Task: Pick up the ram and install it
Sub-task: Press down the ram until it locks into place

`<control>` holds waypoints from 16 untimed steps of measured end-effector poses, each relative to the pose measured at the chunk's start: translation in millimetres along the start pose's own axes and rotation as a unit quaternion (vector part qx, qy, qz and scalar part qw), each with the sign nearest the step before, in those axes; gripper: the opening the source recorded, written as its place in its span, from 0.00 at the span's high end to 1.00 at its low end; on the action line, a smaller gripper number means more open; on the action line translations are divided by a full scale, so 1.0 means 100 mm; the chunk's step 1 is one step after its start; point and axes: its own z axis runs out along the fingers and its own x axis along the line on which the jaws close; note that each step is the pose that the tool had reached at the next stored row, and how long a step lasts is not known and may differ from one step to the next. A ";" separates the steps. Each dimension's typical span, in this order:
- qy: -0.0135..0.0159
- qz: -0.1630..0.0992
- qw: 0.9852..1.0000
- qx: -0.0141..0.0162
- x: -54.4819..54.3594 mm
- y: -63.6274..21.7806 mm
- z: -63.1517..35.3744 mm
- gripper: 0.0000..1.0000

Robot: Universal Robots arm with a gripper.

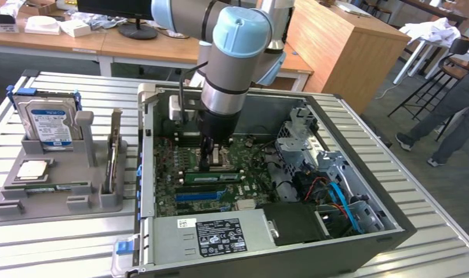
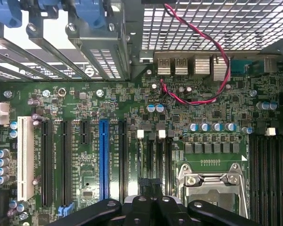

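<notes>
A green ram (image 1: 211,176) with dark chips stands in a slot on the motherboard (image 1: 172,174) inside the open computer case. My gripper (image 1: 209,152) hangs just behind that stick, over the CPU socket (image 1: 222,157), with its black fingers shut and nothing between them. In the wrist view the shut gripper (image 2: 153,203) is low over the board, between the CPU socket (image 2: 212,183) and the blue expansion slot (image 2: 104,160). Dark memory slots (image 2: 266,179) run beside the socket. What looks like another thin green stick (image 1: 55,188) lies flat in the grey tray (image 1: 56,208).
The tray, on the exterior view's left, also holds a hard drive (image 1: 48,124), a square silver chip (image 1: 32,169) and an upright expansion card (image 1: 113,153). The power supply (image 1: 211,234) and drive cage (image 1: 312,142) crowd the case. A person's legs (image 1: 451,116) are at the right. A pink cable (image 2: 216,61) loops near the rear ports.
</notes>
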 end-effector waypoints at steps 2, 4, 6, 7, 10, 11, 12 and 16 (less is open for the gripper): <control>0.000 0.000 1.000 0.000 0.00 0.000 0.004 0.90; 0.000 0.000 1.000 0.000 0.00 0.000 0.004 0.90; 0.000 0.000 1.000 0.000 0.00 0.000 0.006 0.90; 0.000 0.000 1.000 0.000 0.00 -0.001 0.006 0.90; 0.000 0.000 1.000 0.000 0.01 0.000 0.006 0.90; 0.000 0.000 1.000 0.000 0.01 0.000 0.005 0.90; 0.000 0.000 1.000 0.000 0.01 0.000 0.005 0.90; 0.000 0.000 1.000 0.000 0.01 -0.001 0.029 0.90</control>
